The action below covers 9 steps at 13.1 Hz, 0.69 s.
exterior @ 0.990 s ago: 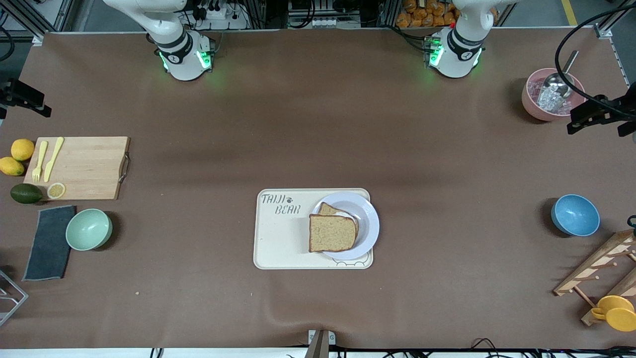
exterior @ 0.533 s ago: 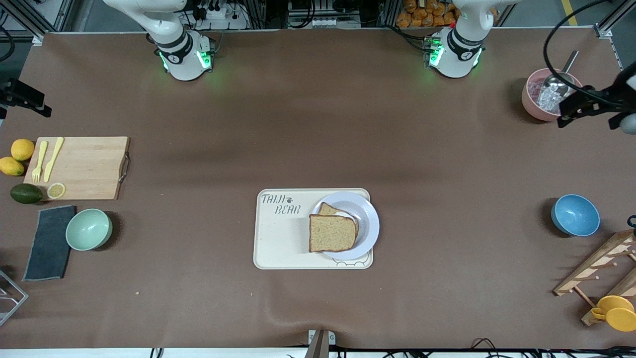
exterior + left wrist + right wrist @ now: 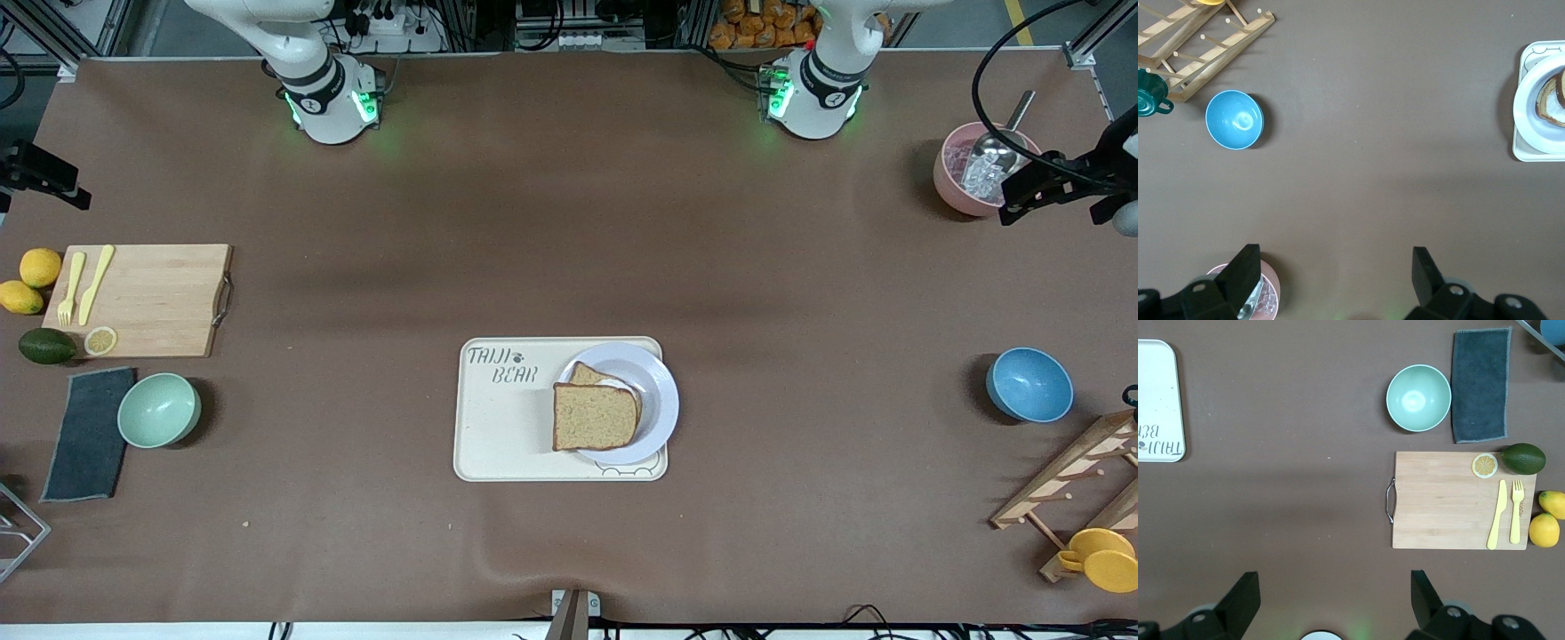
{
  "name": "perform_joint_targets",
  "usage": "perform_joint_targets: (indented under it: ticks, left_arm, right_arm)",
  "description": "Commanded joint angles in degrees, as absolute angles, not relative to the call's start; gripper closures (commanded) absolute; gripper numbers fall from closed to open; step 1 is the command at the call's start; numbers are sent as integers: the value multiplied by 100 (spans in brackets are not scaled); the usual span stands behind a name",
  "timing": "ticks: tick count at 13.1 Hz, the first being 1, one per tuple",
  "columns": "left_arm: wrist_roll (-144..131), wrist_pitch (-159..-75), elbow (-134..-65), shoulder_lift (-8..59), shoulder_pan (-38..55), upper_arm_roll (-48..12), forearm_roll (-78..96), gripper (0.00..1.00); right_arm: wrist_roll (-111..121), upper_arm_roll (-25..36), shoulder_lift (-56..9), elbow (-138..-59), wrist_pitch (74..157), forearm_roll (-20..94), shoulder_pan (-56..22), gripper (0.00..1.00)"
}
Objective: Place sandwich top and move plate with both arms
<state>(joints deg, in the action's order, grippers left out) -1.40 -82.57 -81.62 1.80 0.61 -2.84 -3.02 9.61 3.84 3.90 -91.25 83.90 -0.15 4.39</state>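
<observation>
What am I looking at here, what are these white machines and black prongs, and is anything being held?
These are two white jointed robot arms bolted along one edge of a brown table. One picture looks down from a high camera facing them. The other two come from cameras on each arm's wrist, so the black prongs there are that arm's own fingers.

The left gripper hangs open over the pink bowl of ice with a metal scoop. The right gripper is open too, over bare table near the wooden cutting board. Neither holds anything.

In the middle lies a cream rectangular tray carrying a round pale lavender-white plate. On the plate a square slice of brown bread rests on another slice. Also there: a mint bowl, a blue bowl, lemons and a dark cloth.
</observation>
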Motion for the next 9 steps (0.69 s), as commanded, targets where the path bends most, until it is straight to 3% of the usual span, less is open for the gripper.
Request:
perform_joint_targets:
  ticks: [1,9]
  left_arm:
    - [-88,-8280,-8323,18,62,-290,-272,0]
    - [-509,-8103,-8464,-97,79,-308,26,0]
  right_arm:
    - [905,308,422,-9123,8411,79,563,0]
    - [914,308,422,-9114,8402,88,606,0]
